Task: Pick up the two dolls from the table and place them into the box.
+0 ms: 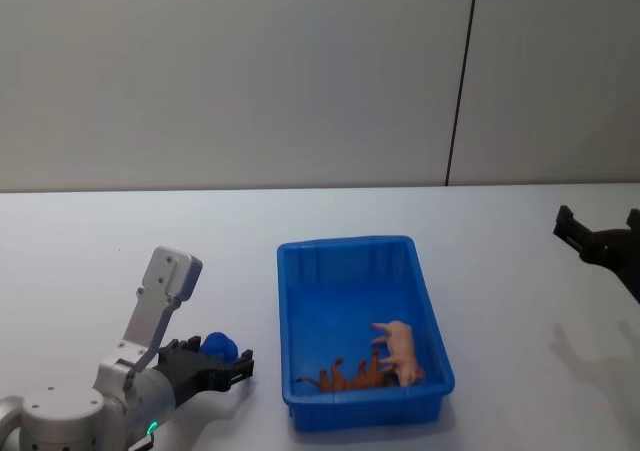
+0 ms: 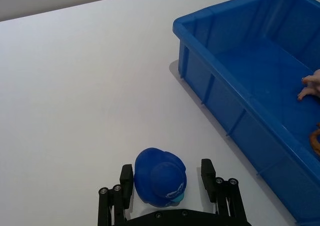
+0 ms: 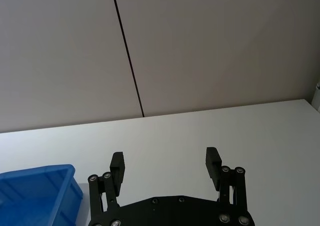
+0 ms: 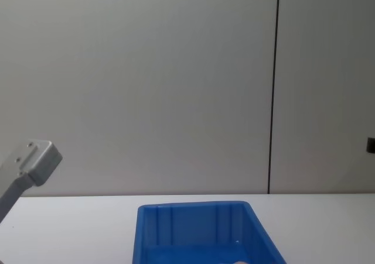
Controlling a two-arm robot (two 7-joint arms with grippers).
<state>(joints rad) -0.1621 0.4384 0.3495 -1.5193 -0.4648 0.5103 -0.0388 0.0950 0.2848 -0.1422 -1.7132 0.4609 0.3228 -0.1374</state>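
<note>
**Head view: blue toy sits loose between the left fingers, short of the box**

Head view has the left gripper [image 1: 222, 363] low at the lower left of the frame, down by the table [image 1: 100, 241], with a small blue toy [image 1: 218, 348] between its fingers. The left wrist view tells more: the blue toy [image 2: 161, 177], round with a cap-like top, sits between the two fingers [image 2: 126, 178] with a sliver of white table showing only on its right side, so the fingers look spread a little wider than the toy and not yet pressing it.

The box [image 1: 290, 271] stands just beside that gripper, toward the middle of the frame. A pink pig [image 1: 400, 346] and a brown animal [image 1: 352, 375] lie inside it at the near end, touching or nearly so.

Risks, as I judge them: if the arm lifts before the fingers squeeze, the toy stays on the table. Its rounded body could also squirt out of a pinch. Carried low, it may clip the thick rim.

At the right edge of the frame the right gripper [image 1: 598, 234] hangs above the table, fingers spread wide and empty, well away from the box.
</note>
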